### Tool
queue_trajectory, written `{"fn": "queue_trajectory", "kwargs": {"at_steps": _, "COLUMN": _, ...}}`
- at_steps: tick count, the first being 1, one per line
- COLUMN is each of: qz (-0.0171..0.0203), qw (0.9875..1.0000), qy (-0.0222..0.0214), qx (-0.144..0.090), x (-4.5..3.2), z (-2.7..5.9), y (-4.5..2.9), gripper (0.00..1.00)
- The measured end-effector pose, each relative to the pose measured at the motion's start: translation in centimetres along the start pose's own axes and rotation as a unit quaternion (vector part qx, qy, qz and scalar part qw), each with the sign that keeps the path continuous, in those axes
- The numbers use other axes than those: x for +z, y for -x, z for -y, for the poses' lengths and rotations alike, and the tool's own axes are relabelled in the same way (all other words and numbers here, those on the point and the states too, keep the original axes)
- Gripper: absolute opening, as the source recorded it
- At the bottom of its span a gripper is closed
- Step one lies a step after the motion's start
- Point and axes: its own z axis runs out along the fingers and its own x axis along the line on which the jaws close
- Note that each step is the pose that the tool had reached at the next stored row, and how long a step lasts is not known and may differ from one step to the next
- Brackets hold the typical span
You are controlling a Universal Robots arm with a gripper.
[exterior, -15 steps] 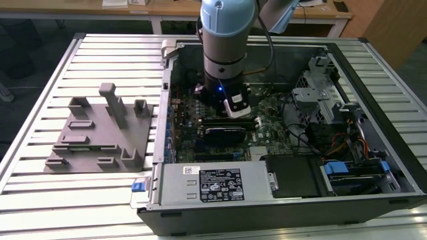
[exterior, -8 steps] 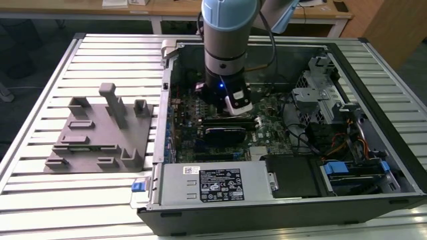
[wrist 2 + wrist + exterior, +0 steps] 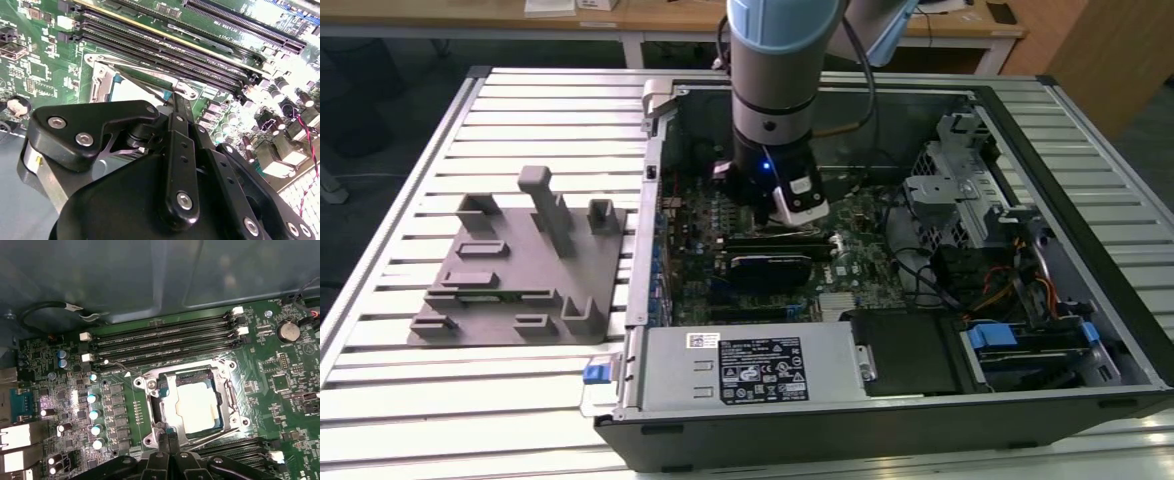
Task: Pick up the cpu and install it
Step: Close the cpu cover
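Claw (image 3: 167,436): two slim fingers pressed together, clamped on nothing. In the first wrist view the tips sat at the near edge of the socket (image 3: 231,390).

The cpu (image 3: 197,405) lay just beyond the tips, inside the socket frame. It was a small square, silvery-white top up and bright with glare, roughly level. A thin blue margin showed along two sides. Could not tell whether it was fully seated.

Judged: pick and placing done, work now at the seating or securing stage. Any further contact would call for light, straight-down pressure and no sideways shove.

Farther on were the memory slots (image 3: 165,337). Outside the computer case (image 3: 881,430), at the exterior view's left, the grey fixture (image 3: 520,280) stood on the slatted table (image 3: 400,400).
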Motion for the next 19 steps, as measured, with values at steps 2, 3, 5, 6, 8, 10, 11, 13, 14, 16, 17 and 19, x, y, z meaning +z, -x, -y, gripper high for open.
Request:
{"fn": "queue_trajectory", "kwargs": {"at_steps": 2, "qz": 0.0, "qw": 1.0, "qy": 0.0, "qx": 0.0, "x": -0.18, "z": -0.05, "y": 0.09, "gripper": 0.11}}
{"fn": "queue_trajectory", "kwargs": {"at_steps": 3, "qz": -0.0001, "qw": 1.0, "qy": 0.0, "qx": 0.0, "x": -0.29, "z": -0.09, "y": 0.15, "gripper": 0.11}}
{"fn": "queue_trajectory", "kwargs": {"at_steps": 5, "qz": -0.0003, "qw": 1.0, "qy": 0.0, "qx": 0.0, "x": -0.51, "z": -0.15, "y": 0.27, "gripper": 0.11}}
{"fn": "queue_trajectory", "kwargs": {"at_steps": 6, "qz": -0.0004, "qw": 1.0, "qy": -0.0001, "qx": 0.0, "x": -0.63, "z": -0.18, "y": 0.34, "gripper": 0.11}}
{"fn": "queue_trajectory", "kwargs": {"at_steps": 8, "qz": -0.0009, "qw": 1.0, "qy": -0.0002, "qx": 0.0, "x": -0.85, "z": -0.26, "y": 0.51, "gripper": 0.11}}
{"fn": "queue_trajectory", "kwargs": {"at_steps": 10, "qz": -0.0015, "qw": 1.0, "qy": -0.0003, "qx": 0.0, "x": -1.01, "z": -0.33, "y": 0.7, "gripper": 0.11}}
{"fn": "queue_trajectory", "kwargs": {"at_steps": 11, "qz": -0.0019, "qw": 1.0, "qy": -0.0004, "qx": 0.0, "x": -1.07, "z": -0.36, "y": 0.82, "gripper": 0.11}}
{"fn": "queue_trajectory", "kwargs": {"at_steps": 13, "qz": -0.0026, "qw": 1.0, "qy": -0.0005, "qx": 0.0, "x": -1.17, "z": -0.43, "y": 1.05, "gripper": 0.11}}
{"fn": "queue_trajectory", "kwargs": {"at_steps": 14, "qz": -0.0029, "qw": 1.0, "qy": -0.0006, "qx": 0.001, "x": -1.23, "z": -0.46, "y": 1.17, "gripper": 0.11}}
{"fn": "queue_trajectory", "kwargs": {"at_steps": 16, "qz": -0.0035, "qw": 1.0, "qy": -0.0007, "qx": 0.001, "x": -1.33, "z": -0.53, "y": 1.4, "gripper": 0.11}}
{"fn": "queue_trajectory", "kwargs": {"at_steps": 17, "qz": -0.0038, "qw": 1.0, "qy": -0.0008, "qx": 0.001, "x": -1.39, "z": -0.57, "y": 1.52, "gripper": 0.11}}
{"fn": "queue_trajectory", "kwargs": {"at_steps": 19, "qz": -0.0044, "qw": 1.0, "qy": -0.001, "qx": 0.001, "x": -1.5, "z": -0.64, "y": 1.76, "gripper": 0.11}}
